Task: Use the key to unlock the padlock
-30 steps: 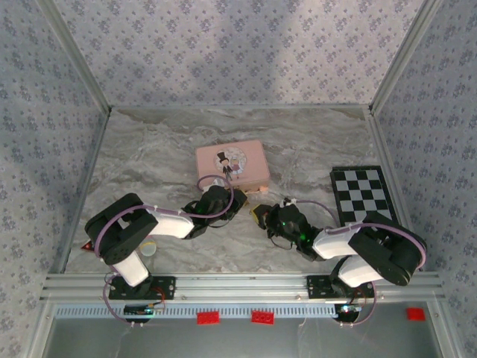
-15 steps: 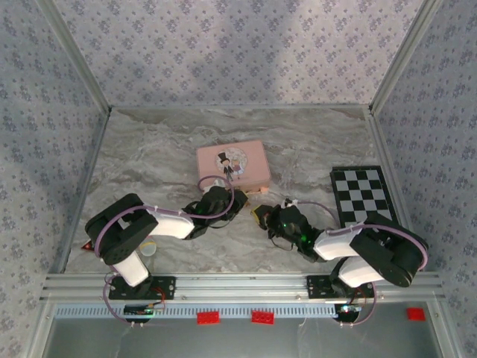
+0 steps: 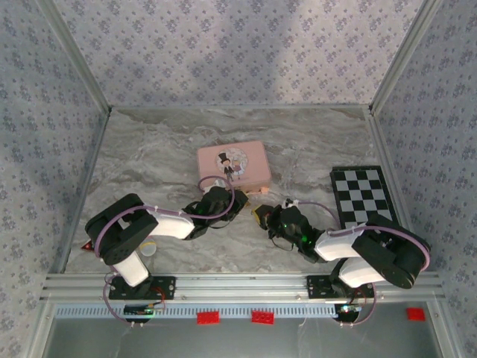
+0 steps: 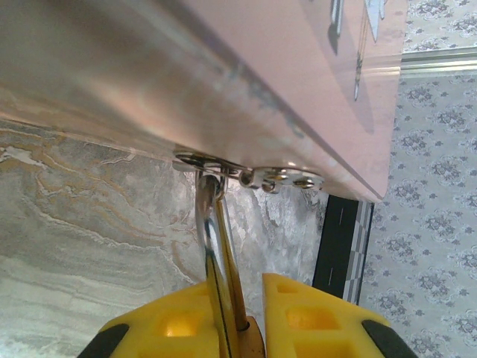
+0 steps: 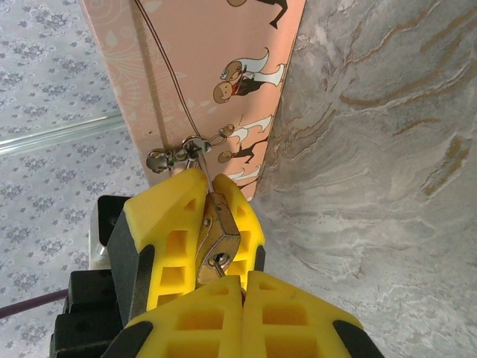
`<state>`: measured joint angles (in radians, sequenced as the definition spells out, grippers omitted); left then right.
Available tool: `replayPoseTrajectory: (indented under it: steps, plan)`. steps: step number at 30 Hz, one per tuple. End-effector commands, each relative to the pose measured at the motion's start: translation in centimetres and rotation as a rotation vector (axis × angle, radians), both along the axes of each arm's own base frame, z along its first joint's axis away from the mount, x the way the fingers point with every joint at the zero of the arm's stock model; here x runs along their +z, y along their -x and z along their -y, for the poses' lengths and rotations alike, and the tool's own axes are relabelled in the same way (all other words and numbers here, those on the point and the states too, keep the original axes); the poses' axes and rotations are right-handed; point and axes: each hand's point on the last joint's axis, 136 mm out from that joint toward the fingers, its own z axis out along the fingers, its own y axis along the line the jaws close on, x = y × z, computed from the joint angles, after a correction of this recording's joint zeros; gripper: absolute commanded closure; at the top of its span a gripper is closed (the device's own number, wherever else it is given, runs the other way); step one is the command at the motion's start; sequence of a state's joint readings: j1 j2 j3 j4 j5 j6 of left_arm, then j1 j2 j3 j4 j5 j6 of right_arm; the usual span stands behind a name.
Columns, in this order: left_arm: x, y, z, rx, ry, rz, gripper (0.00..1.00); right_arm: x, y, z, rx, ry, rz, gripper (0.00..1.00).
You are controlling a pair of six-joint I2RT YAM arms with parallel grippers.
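The pink tin [image 3: 232, 165] stands like a wall right in front of the left gripper [image 4: 238, 287] and the right gripper [image 5: 242, 277]. Both crowd the padlock [image 5: 216, 239] at the tin's front, with no room between them. The checkered board [image 3: 363, 194] lies flat on the right. The table [image 3: 149, 149] is bare behind the tin.

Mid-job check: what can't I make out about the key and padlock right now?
- Key: right wrist view, hidden inside the shut right gripper; insertion in the padlock unclear.
- Padlock body: left wrist view, cut by bottom edge inside left gripper.
- Top view: padlock too small, covered by grippers.
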<state>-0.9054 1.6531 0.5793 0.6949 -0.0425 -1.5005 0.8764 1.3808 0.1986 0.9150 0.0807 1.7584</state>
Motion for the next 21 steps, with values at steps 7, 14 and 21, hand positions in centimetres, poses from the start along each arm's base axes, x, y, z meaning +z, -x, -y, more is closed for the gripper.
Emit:
replayPoseTrajectory:
  steps: [7, 14, 21]
  plan:
    - [6.3, 0.55, 2.58, -0.066, 0.192, 0.097, 1.0, -0.05, -0.17, 0.52, -0.045, -0.004, -0.004, 1.0]
    - [6.48, 0.47, 2.94, -0.076, 0.2, 0.1, 1.0, 0.39, -0.4, 0.01, -0.032, -0.014, 0.002, 1.0]
    - [6.71, 0.62, 3.1, -0.082, 0.201, 0.105, 1.0, 0.48, -0.46, -0.28, -0.032, -0.025, 0.006, 1.0]
